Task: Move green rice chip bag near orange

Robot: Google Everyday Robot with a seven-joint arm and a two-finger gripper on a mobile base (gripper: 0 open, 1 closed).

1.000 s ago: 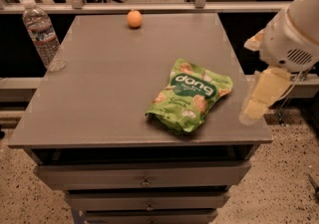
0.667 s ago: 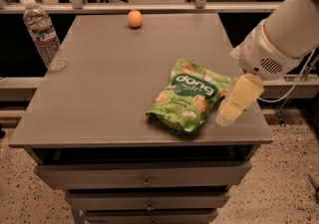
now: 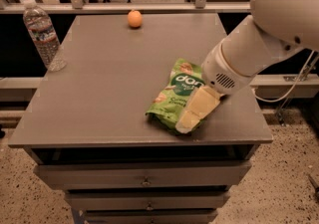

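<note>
The green rice chip bag lies flat near the front right of the grey table. It is light green with a dark label and white lettering. The orange sits at the far edge of the table, left of the middle, well apart from the bag. My gripper comes in from the right on a bulky white arm. Its pale fingers hang over the bag's right front part and cover it.
A clear plastic water bottle stands at the table's far left edge. Drawers run below the tabletop. A metal rail and office chairs stand behind the table. Speckled floor lies on both sides.
My arm has swung left and forward. The gripper has moved from beside the bag's right edge to over its right front part. The bag and orange have not moved.
</note>
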